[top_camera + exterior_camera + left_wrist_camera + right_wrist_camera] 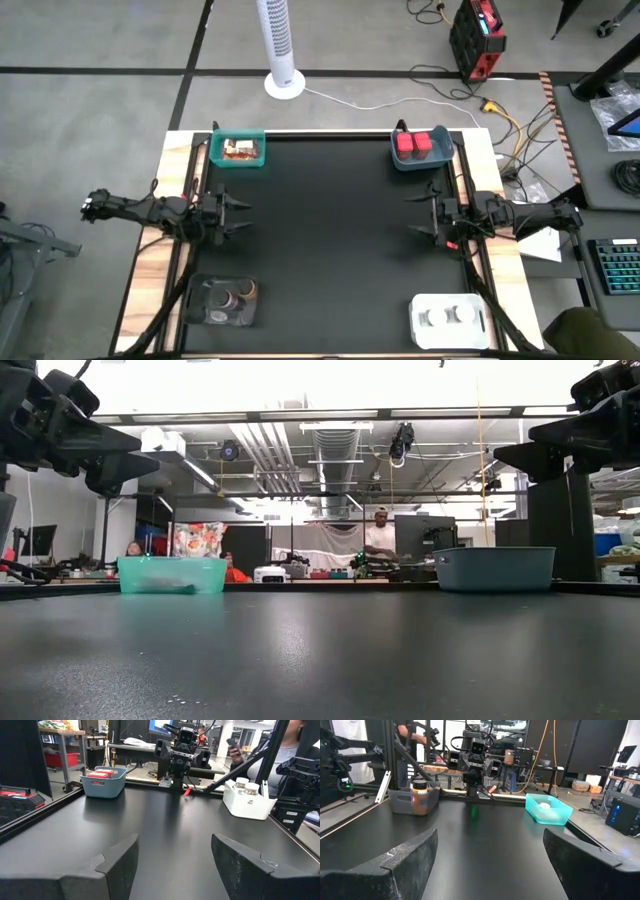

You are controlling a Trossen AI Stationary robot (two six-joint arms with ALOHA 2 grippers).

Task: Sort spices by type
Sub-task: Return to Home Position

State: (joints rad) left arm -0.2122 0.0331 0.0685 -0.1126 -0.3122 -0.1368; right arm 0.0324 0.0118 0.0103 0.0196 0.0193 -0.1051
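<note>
You are homing both arms, the left gripper and the right gripper gaping empty at the table's edges, so be easing them back level, since the spices are seemingly sitting sorted in the corner containers.

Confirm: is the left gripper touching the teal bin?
Apart. High view: the left gripper sits open, short of the teal bin, bare table between.
</note>
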